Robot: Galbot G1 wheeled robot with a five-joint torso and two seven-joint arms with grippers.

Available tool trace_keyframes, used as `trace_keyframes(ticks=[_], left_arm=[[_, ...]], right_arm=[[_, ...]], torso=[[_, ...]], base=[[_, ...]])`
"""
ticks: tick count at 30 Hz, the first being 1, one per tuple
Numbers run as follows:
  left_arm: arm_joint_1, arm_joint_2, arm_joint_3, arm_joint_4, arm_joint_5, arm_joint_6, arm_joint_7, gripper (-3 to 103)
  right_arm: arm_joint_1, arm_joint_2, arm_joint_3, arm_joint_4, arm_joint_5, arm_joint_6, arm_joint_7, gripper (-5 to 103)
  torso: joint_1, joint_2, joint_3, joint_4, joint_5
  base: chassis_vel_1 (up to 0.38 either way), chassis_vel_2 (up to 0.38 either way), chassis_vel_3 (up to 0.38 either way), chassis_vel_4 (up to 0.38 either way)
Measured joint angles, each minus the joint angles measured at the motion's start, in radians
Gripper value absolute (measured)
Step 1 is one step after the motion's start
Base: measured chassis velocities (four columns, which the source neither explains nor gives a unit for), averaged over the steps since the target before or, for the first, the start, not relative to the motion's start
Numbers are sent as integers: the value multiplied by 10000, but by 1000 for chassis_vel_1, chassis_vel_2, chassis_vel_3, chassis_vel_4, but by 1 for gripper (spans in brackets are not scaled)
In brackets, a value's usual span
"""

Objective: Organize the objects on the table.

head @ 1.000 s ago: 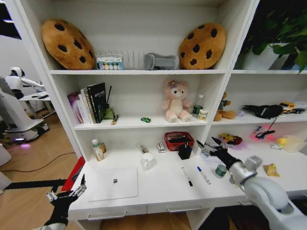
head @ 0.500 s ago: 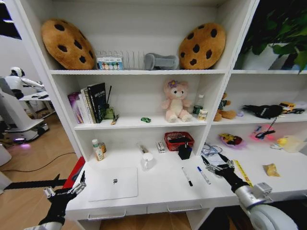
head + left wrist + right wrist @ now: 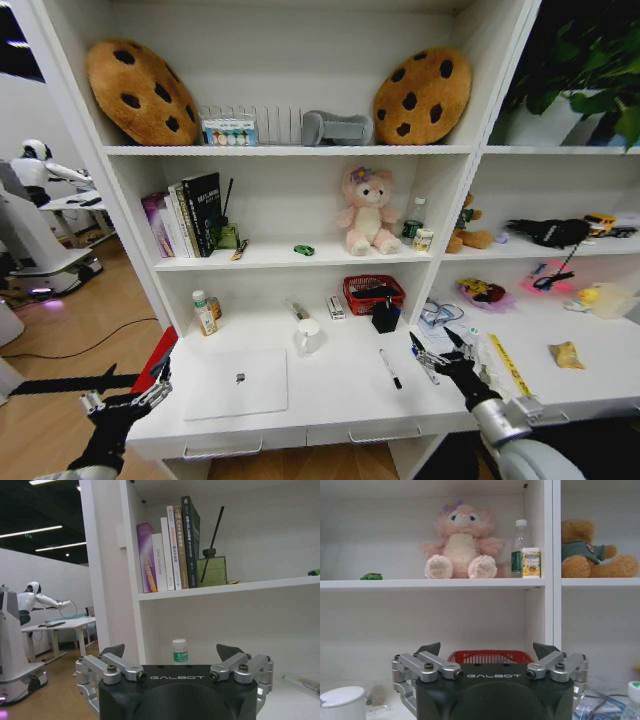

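Tidying looks barely begun: laptop (image 3: 236, 382) and pens (image 3: 390, 369) lie loose on the desk (image 3: 330, 400); right pincer (image 3: 440, 356) hovers released above them, left pincer (image 3: 122, 402) released, empty

The head camera looks forward and down from high up at the white counter (image 3: 340, 395) and the shelves behind it. Each wrist camera sits low, just behind its own fingers, facing the shelves (much closer). The right wrist view and the head view share the pink plush toy (image 3: 461, 542) (image 3: 366, 211).
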State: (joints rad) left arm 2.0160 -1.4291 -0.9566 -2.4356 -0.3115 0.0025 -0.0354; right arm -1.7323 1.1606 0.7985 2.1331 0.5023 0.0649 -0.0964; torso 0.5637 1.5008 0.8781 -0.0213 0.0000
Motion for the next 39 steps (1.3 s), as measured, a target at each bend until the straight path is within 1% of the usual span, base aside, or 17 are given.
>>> trace_keyframes(ticks=[3,15,17,19,21,22,23,26,27,29,30,32,33,35,36,38,39], left_arm=[[-3,-1,4,6,4,0,0,100],[-8,-5,11,18,11,-5,0,100],[-11,-7,16,21,13,-7,0,100],[-11,-8,17,22,14,-8,2,100],[-12,-10,19,23,16,-10,5,100],[-12,-10,19,23,16,-10,5,100],[-12,-10,21,23,17,-12,7,100],[-13,-8,21,27,17,-13,8,100],[-13,-8,21,27,17,-13,8,100],[-12,-7,19,28,18,-15,5,100],[-12,-7,19,28,18,-15,5,100],[-14,-7,18,29,18,-18,3,100],[-14,-7,18,29,18,-18,3,100],[-13,-8,18,30,18,-21,2,100],[-13,-8,18,30,18,-21,2,100],[-13,-8,20,29,18,-23,3,100],[-13,-8,20,29,18,-23,3,100]], right_arm=[[-268,297,-79,204,-182,-54,99,100],[-372,387,-103,97,-252,31,-2,100],[-272,313,-257,23,-95,139,-399,100],[-171,267,-385,5,-27,105,-437,100],[226,88,-798,-165,214,-444,-488,100],[226,88,-798,-165,214,-444,-488,100],[660,-28,-1135,-366,451,-1027,-360,100],[1795,-343,-1781,-999,1049,-2428,262,100],[1795,-343,-1781,-999,1049,-2428,262,100],[2648,-811,-2227,-1759,1063,-3018,640,100],[2648,-811,-2227,-1759,1063,-3018,640,100],[3389,-1258,-2639,-2536,1009,-3627,882,100],[3389,-1258,-2639,-2536,1009,-3627,882,100],[4030,-1538,-3195,-3219,981,-3936,1111,100],[4030,-1538,-3195,-3219,981,-3936,1111,100],[4555,-1621,-3828,-3808,908,-4092,1180,100],[4555,-1621,-3828,-3808,908,-4092,1180,100]], torso=[[0,1,0,-1,-2],[0,0,0,0,-2],[0,0,0,-2,0],[0,0,0,-1,1],[0,0,1,0,2],[0,0,1,0,2],[0,0,1,0,7],[0,0,0,2,0],[0,0,0,2,0],[0,0,1,4,0],[0,0,1,4,0],[2,0,1,2,-3],[2,0,1,2,-3],[2,-1,2,0,0],[2,-1,2,0,0],[2,-1,2,0,0],[2,-1,2,0,0]], base=[[0,0,0,0],[-23,-26,30,23],[-117,-88,117,105],[-132,-136,127,139],[-106,-155,106,125],[-80,-155,93,111],[-62,-90,29,51],[-26,-34,5,20],[0,0,0,0],[49,54,-29,-32],[56,52,-31,-37],[20,26,2,-22],[0,0,0,0],[0,0,0,0],[0,0,0,0],[0,0,0,0],[0,0,0,0]])
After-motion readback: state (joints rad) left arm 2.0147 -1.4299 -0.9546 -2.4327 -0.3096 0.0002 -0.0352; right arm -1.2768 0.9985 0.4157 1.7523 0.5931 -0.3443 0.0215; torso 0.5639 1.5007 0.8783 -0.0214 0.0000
